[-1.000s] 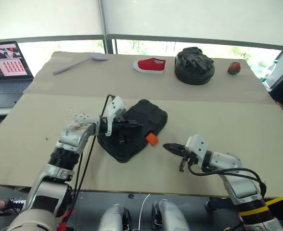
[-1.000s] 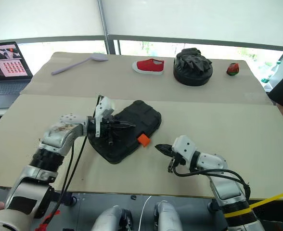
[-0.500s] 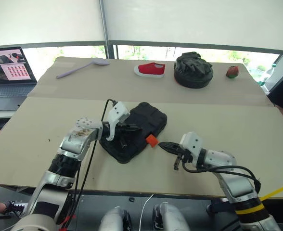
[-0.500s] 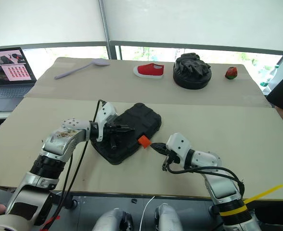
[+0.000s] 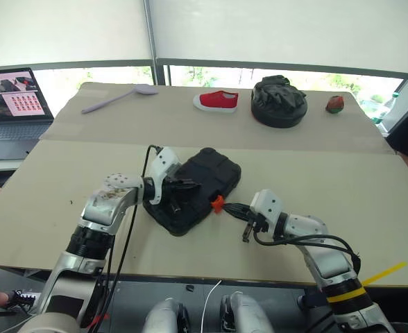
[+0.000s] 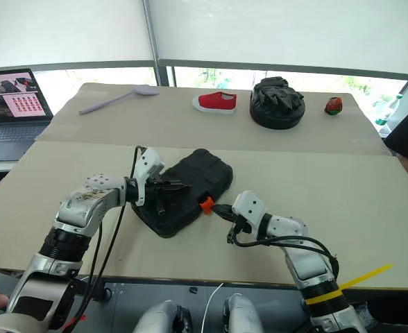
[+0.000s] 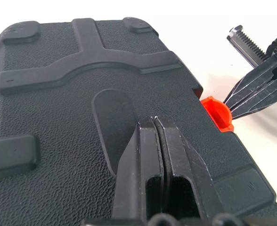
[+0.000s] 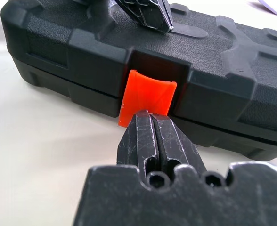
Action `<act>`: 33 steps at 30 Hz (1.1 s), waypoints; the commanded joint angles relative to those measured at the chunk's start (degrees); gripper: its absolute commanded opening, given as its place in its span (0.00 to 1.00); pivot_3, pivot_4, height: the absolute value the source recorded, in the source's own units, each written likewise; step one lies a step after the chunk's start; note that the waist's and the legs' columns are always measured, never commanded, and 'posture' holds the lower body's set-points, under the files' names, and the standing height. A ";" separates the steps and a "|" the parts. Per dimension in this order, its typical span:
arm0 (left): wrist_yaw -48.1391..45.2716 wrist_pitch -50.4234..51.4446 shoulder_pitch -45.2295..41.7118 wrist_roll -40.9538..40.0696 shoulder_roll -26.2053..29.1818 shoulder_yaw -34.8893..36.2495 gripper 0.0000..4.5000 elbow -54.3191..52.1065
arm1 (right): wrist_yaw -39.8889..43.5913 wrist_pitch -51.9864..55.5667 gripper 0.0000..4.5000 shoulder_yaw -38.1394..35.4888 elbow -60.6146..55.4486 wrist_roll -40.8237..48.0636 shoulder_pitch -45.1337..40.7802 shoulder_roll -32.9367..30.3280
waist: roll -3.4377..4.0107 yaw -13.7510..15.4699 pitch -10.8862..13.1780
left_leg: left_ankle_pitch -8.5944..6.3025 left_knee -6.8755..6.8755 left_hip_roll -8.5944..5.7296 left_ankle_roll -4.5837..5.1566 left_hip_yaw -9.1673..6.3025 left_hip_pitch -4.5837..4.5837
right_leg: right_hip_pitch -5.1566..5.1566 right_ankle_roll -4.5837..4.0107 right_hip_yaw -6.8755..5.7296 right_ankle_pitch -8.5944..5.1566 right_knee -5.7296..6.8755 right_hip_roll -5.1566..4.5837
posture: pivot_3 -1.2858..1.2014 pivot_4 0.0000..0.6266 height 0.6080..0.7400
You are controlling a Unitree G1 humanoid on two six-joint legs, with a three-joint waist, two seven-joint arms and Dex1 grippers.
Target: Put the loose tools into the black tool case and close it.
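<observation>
Fingers (image 8: pixel 150 123) pressed together touch the orange latch (image 8: pixel 148 96).

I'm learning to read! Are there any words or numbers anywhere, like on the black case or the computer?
None can be read.
Black tool case: no words or numbers, nor on its orange latch.
Laptop screen: pink grid and pictures, too small to read.
Red shoe: no label seen.

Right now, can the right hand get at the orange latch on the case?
Probably yes. The right hand, fingers shut, is right at the orange latch on the front edge of the black tool case, with nothing between them. The left hand rests on the lid, off the latch.
</observation>
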 commanded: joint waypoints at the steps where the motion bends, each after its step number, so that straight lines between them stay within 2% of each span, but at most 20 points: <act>1: 1.09 2.80 2.45 1.87 0.50 -2.24 0.02 2.83 | -0.15 -2.00 0.00 0.48 1.91 -0.32 -1.62 1.54 | 0.00 0.00 0.00 | 0.00 0.00 0.00 0.00 0.00 0.00 | 0.00 0.00 0.00 0.00 0.00 0.00 | 0.52 0.24 1.00; 8: 1.29 3.55 2.51 2.15 0.59 -2.98 0.02 2.76 | -0.89 -4.80 0.00 0.17 4.96 -0.80 -4.03 4.42 | 0.01 -0.01 0.00 | -0.01 -0.02 0.00 -0.02 0.00 0.00 | 0.00 0.00 0.00 0.00 -0.01 -0.01 | 0.52 0.24 1.00; 22: 1.10 3.74 3.75 2.65 0.41 -4.72 0.02 2.69 | -0.03 2.71 0.00 -1.38 -5.40 3.13 -5.53 3.73 | 0.03 -0.12 0.00 | -0.17 -0.17 0.01 0.21 -0.01 0.06 | -0.03 0.00 0.03 0.00 -0.04 -0.03 | 0.52 0.24 1.00; 30: 1.26 3.70 3.73 2.54 0.25 -4.99 0.02 3.11 | 0.68 2.17 0.00 0.31 -0.03 0.68 -6.48 3.46 | 0.10 0.36 -0.21 | -0.14 -0.73 -0.03 0.13 0.00 0.43 | 0.15 -0.19 0.01 -0.14 -0.27 -0.02 | 0.52 0.24 1.00; 33: 1.36 3.79 3.96 2.47 0.30 -4.89 0.02 2.94 | 0.73 1.94 0.00 0.09 -0.47 0.85 -6.33 2.84 | 0.12 0.33 -0.24 | 0.05 -0.74 -0.06 -0.19 0.01 0.43 | 0.17 -0.16 0.03 -0.17 -0.27 -0.06 | 0.52 0.24 1.00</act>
